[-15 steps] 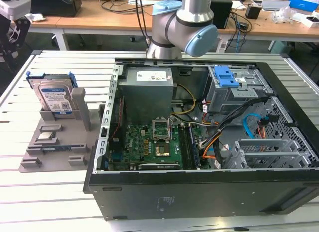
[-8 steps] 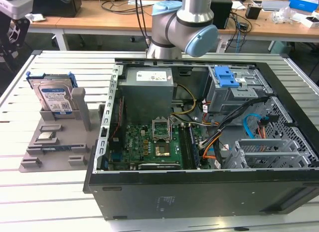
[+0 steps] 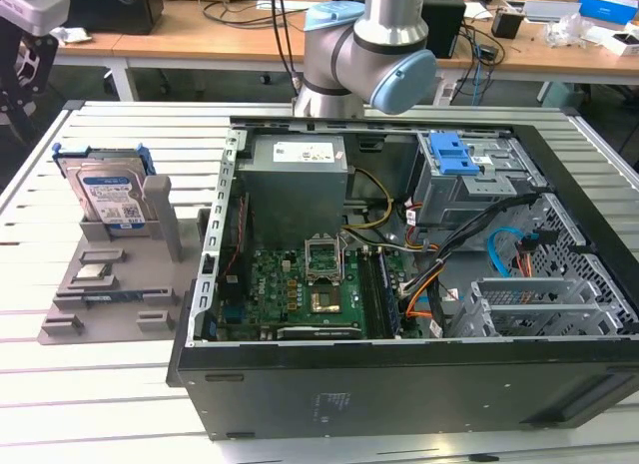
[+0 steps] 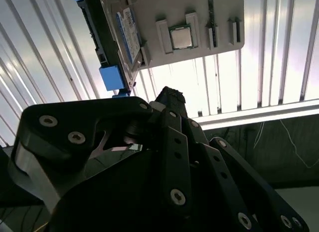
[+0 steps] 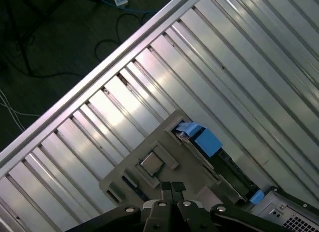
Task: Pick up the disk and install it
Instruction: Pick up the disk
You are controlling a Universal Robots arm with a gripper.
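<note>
The grey holder is sitting on the slatted metal counter, just beside the open computer case, on the exterior view's left of it. The disk is standing upright in a slot of this holder. It is showing its white-and-blue barcoded label, and its blue frame is running round its edges. The label's print is too small to make out. A small square silver chip is lying flat in a shallow recess of the same holder, near the disk.

Inside the case, a green motherboard is lying flat. A grey power supply box is carrying a white sticker. A blue latch on a grey metal cage is sitting in a corner. The arm is rising behind the case.

In the first wrist view, the pincer is hovering over the holder. It is clenched, its fingertips pressing together with nothing between them. It is apart from the disk and from the chip.
</note>
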